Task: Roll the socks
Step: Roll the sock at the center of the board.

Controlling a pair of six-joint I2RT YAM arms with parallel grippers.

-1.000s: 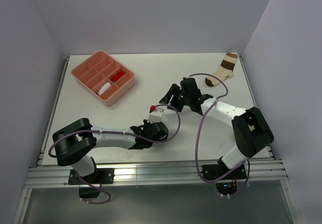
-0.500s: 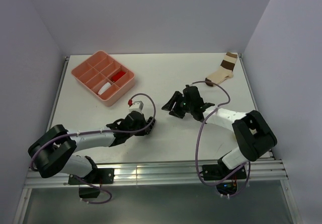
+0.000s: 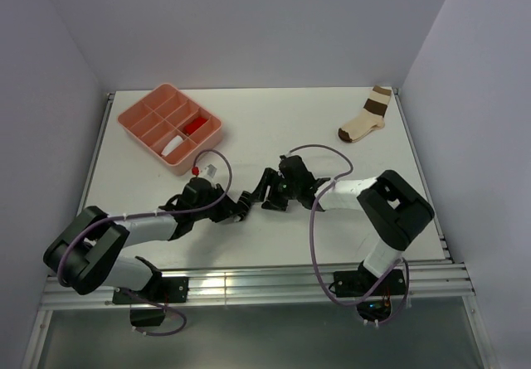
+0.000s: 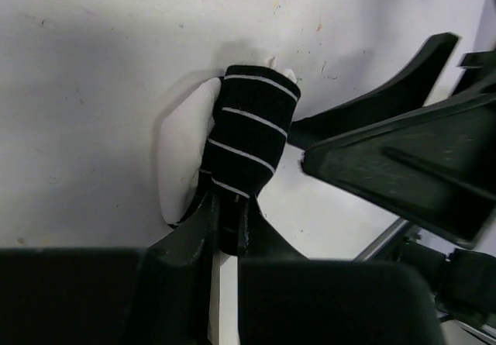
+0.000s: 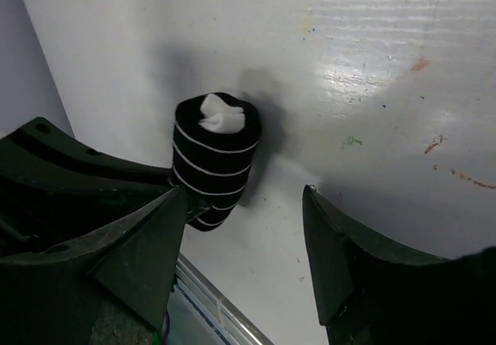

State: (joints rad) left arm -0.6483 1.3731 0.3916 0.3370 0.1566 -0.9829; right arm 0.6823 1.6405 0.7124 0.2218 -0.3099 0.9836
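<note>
Top view: I have both arms reaching in to the middle of the table (image 3: 249,124), a bit toward 6 o'clock. The left gripper (image 4: 228,215) comes in from 8 o'clock and the right gripper (image 5: 245,198) from 3 o'clock, tips nearly meeting.

Between them is the striped sock (image 4: 249,139), black with thin white lines. It's rolled into a short tube with white fabric showing at the open end. It's on the tabletop or just over it, can't tell which.

The left pincer is clamped narrow on the sock's lower end. In the left wrist view its fingers (image 4: 190,232) pinch the fabric and the roll sticks out toward 12 o'clock.

The right pincer is spread wide, holding nothing. In the right wrist view the roll stands ahead of the jaws at 11 o'clock, close to one finger and apart from the other. Can't tell if the near finger touches it.

The pink tray (image 3: 197,158), divided into compartments, is at 10 o'clock on the table, close to the left gripper's body. A white bundle (image 3: 172,146) sits in a compartment near its 5 o'clock corner. A red bundle (image 3: 197,126) is in the neighbouring compartment at 1 o'clock from it. Both are too small to read any pattern.

The cream sock with brown bands (image 3: 366,120) lies flat at 2 o'clock by the table edge, well apart from the rest.
</note>
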